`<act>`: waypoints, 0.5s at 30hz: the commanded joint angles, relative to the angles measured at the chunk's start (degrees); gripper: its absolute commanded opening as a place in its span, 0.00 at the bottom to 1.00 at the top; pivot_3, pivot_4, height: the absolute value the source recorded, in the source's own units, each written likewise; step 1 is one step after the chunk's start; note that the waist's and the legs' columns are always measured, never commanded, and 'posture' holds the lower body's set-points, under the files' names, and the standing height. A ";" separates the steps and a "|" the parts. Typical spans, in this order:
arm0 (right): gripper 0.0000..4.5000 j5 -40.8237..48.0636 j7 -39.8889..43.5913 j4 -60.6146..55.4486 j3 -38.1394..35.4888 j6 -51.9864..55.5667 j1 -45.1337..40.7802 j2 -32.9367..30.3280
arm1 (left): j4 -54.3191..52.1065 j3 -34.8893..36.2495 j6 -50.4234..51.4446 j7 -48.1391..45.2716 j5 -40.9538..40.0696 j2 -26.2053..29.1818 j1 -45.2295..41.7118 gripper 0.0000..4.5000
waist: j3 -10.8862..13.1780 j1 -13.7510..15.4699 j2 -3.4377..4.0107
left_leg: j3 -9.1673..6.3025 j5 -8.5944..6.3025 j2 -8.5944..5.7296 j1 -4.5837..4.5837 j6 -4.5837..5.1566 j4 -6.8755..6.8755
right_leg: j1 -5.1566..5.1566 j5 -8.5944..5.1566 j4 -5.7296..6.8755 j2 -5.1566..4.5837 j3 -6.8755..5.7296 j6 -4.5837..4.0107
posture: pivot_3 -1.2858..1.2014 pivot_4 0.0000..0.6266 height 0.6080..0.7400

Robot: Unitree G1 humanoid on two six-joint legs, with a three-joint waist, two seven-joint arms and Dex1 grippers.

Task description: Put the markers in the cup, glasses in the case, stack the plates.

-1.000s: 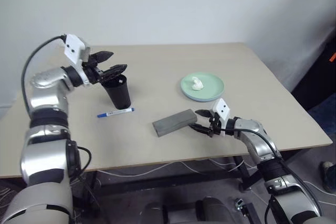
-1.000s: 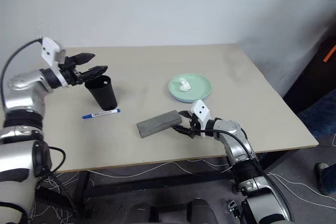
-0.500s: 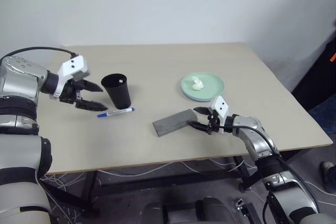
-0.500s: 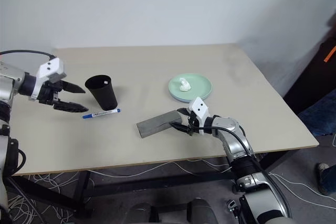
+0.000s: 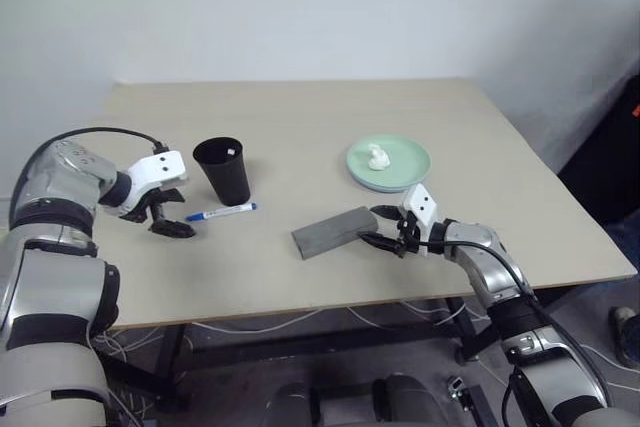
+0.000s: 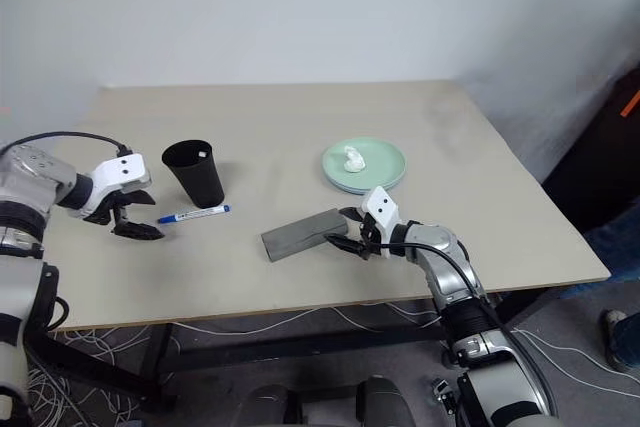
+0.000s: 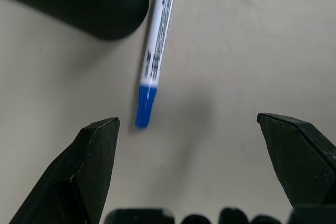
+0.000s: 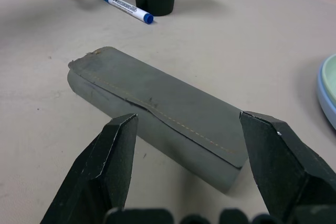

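Soft, even light from overhead fills the scene, dim toward the wall. The table shows no glare. Shadows are faint: the cup drops a soft one toward 4 o'clock. In the left wrist view the marker is slightly blurred, and the black fingers are dark, with little detail.

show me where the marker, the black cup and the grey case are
marker (image 5: 221, 212), left eye view, middle of its white barrel
black cup (image 5: 224, 174), left eye view, its side wall
grey case (image 8: 157, 106), right wrist view, the closed lid
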 commanded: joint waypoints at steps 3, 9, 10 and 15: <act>0.75 0.24 0.00 -2.25 -0.68 -0.13 -0.68 -0.56 | 1.31 2.67 0.12 4.97 -0.19 -2.00 -0.65 0.99 | 0.00 -0.01 0.00 | -0.01 0.00 0.01 0.01 0.00 0.00 | -0.01 0.05 0.03 0.02 0.00 0.08 | 0.52 0.00 1.00; 0.75 0.46 -0.19 -3.93 -0.92 0.83 0.48 -1.09 | 2.32 2.67 -0.01 9.39 1.39 -3.92 -0.49 0.99 | 0.00 -0.01 0.00 | 0.00 0.00 0.01 0.01 0.01 0.01 | 0.00 0.07 0.01 0.02 0.00 0.12 | 0.52 0.00 1.00; 0.75 0.48 -0.32 -4.39 -0.97 1.07 0.82 -1.20 | 2.58 2.86 0.73 9.30 1.35 -4.41 -0.44 0.99 | 0.00 0.02 -0.01 | 0.00 0.00 0.01 0.01 0.00 0.01 | 0.01 0.07 0.01 0.02 0.00 0.12 | 0.52 0.00 1.00; 0.75 0.53 -0.81 -6.36 -1.22 2.09 2.07 -1.57 | 3.40 3.24 3.08 8.42 1.38 -5.81 -0.03 0.99 | -0.01 -0.01 -0.01 | 0.00 0.00 0.00 0.00 0.00 0.07 | 0.04 0.09 0.03 0.01 0.00 0.13 | 0.52 0.00 1.00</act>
